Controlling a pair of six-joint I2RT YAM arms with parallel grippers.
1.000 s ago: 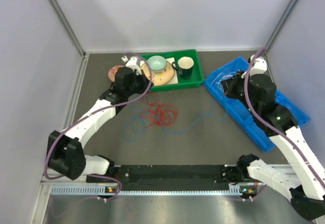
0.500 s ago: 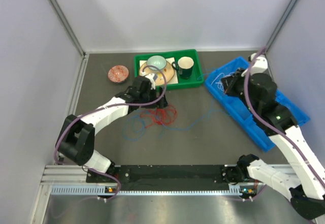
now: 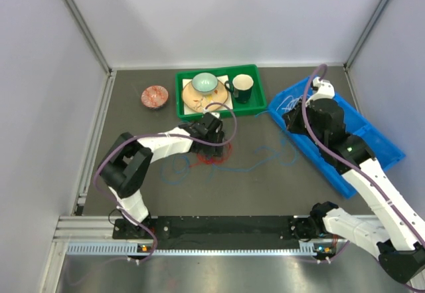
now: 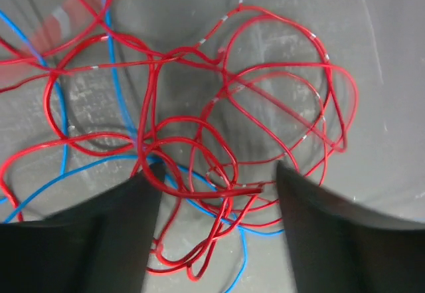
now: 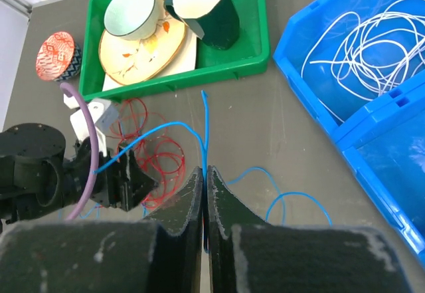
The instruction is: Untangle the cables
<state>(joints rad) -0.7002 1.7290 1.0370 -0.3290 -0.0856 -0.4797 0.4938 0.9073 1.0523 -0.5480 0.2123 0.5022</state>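
The red cable [image 4: 226,188] lies in a loose tangle [image 3: 214,152] on the grey table. My left gripper [image 4: 216,187] hangs low over it, open, with red loops and a strand of blue between its jaws. The blue cable [image 5: 206,117] rises from the table into my right gripper [image 5: 206,171], which is shut on it above the table, near the blue bin's left corner in the top view [image 3: 292,119]. More blue loops trail across the table [image 5: 292,196]. The white cable [image 5: 362,47] lies coiled inside the blue bin [image 5: 392,160].
A green tray [image 3: 255,90] at the back holds a plate, a pale cup and a dark mug. A small red patterned bowl [image 3: 154,96] sits left of it. The blue bin [image 3: 372,140] lies along the right side. Walls enclose the table.
My left arm has come down from beside the tray to the red tangle, and its gripper has opened. My right gripper, still shut on the blue cable, has shifted slightly left.
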